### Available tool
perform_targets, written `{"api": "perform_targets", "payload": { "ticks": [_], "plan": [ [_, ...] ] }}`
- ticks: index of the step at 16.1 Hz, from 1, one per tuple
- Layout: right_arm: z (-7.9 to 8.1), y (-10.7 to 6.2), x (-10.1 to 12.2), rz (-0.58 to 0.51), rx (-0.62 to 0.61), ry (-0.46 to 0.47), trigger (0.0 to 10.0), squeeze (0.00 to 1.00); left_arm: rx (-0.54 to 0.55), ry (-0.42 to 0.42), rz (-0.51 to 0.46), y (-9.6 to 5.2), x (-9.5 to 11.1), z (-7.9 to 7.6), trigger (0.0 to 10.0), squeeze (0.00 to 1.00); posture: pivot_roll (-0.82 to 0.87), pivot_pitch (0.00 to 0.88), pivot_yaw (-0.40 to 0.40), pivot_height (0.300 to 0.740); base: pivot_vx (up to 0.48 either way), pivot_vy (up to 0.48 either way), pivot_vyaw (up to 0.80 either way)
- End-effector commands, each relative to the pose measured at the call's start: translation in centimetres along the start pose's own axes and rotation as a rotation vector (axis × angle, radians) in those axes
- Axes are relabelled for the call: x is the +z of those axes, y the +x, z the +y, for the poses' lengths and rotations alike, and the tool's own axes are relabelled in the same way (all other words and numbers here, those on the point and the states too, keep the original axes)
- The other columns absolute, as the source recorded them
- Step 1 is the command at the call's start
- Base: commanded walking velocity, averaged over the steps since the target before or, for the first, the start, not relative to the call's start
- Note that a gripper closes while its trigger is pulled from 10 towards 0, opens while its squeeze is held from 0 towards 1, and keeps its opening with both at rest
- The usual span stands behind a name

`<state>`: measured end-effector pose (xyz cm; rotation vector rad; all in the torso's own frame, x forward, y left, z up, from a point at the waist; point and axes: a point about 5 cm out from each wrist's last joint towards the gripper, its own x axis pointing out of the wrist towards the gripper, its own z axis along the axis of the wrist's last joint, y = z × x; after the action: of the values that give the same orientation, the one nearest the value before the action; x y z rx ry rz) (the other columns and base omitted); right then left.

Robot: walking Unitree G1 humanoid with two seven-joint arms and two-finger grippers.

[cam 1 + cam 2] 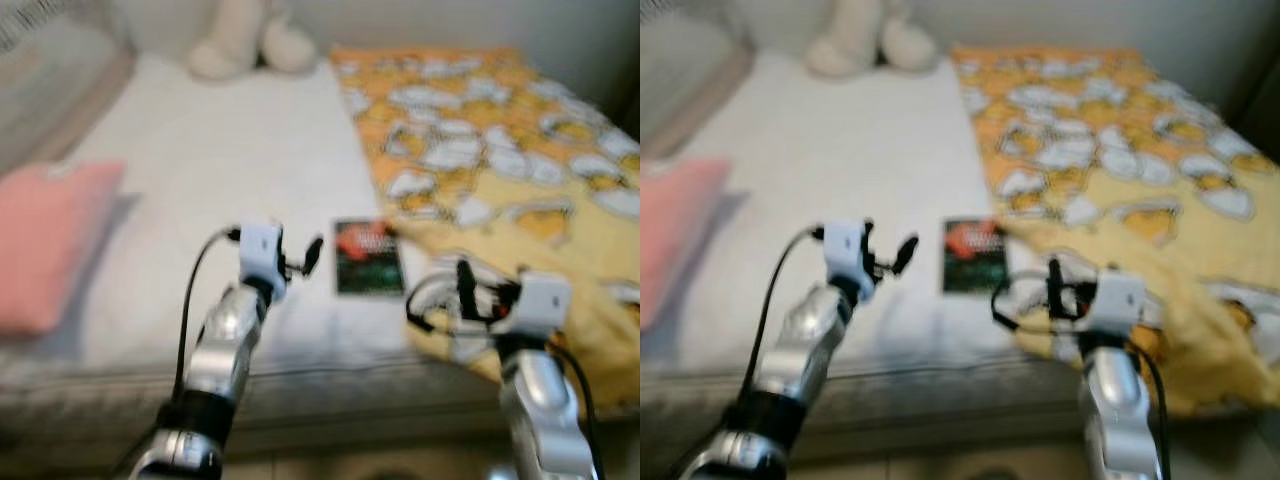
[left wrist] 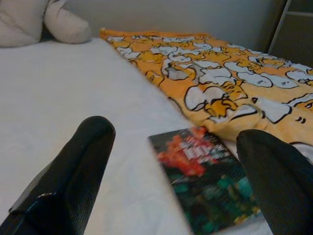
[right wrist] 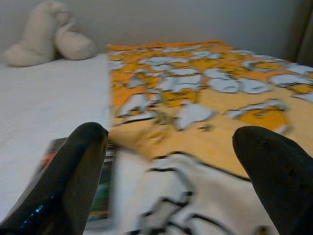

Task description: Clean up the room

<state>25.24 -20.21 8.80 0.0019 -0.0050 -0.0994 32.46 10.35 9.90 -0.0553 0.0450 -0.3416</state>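
— Closest in, what do you make out?

— Two silver arms with smooth metal casings and black cables. Left tool (image 1: 300, 262) hangs over the white sheet just left of the book (image 1: 368, 257); its wrist view has the two rounded black fingers (image 2: 73, 171) spread wide with nothing between them. Right tool (image 1: 1050, 285) sits just right of the book, over the crumpled near edge of the blanket (image 1: 500, 150); its fingers (image 3: 73, 166) are likewise far apart and empty.

— And the book itself?

— Thin, flat, rectangular, glossy dark cover with red and green print. It lies flat on the bed (image 1: 230, 150), its right edge touching or slightly tucked under the blanket's hem; I can't tell which. The cover lettering is too blurred to read.

— Textures around it?

— Smooth white sheet under it. To the book's right, a soft orange-yellow blanket with white cartoon shapes outlined in black, bunched into folds near the right tool. Far beyond the book, at the wall, a cream plush toy (image 1: 245, 40), its top cut off. Well left of the book, a pink pillow (image 1: 50, 240), soft-edged and partly cut off by the frame. Both eye views are blurred.
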Motion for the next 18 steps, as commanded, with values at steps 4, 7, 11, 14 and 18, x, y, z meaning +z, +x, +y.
{"api": "perform_targets", "payload": {
  "ticks": [4, 7, 11, 14, 18],
  "plan": [
    [0.2, 0.2, 0.1, -0.001, 0.017, -0.028, 10.0, 0.0, -0.006, 0.003, 0.016, 0.5, 0.0, 0.2, 10.0, 0.0, -0.15, 0.0, 0.037, 0.74, 0.072, 0.096, 0.0],
    [0.4, 0.3, 0.1, -0.002, 0.036, -0.044, 10.0, 0.0, -0.014, 0.016, 0.027, 1.0, 0.0, -0.2, 10.0, 0.0, -0.15, 0.0, 0.032, 0.74, 0.394, 0.199, 0.0],
    [0.6, 0.3, -0.3, 0.027, 0.055, -0.045, 10.0, 0.0, -0.031, 0.012, 0.037, 1.3, -0.2, -0.6, 10.0, 0.0, -0.16, 0.0, 0.029, 0.74, 0.448, 0.0, -0.37],
    [0.4, 0.0, -0.6, 0.032, 0.044, -0.041, 10.0, 0.0, -0.019, 0.008, 0.046, 1.5, -0.3, -0.5, 10.0, 0.0, -0.16, 0.0, 0.03, 0.74, 0.45, 0.0, -0.49],
    [0.3, -0.2, -0.4, 0.029, 0.041, -0.047, 10.0, 0.0, 0.161, 0.119, 0.18, 2.4, -0.8, 2.2, 10.0, 0.0, -0.17, 0.0, 0.026, 0.74, 0.111, 0.0, 0.0]
  ]
}}
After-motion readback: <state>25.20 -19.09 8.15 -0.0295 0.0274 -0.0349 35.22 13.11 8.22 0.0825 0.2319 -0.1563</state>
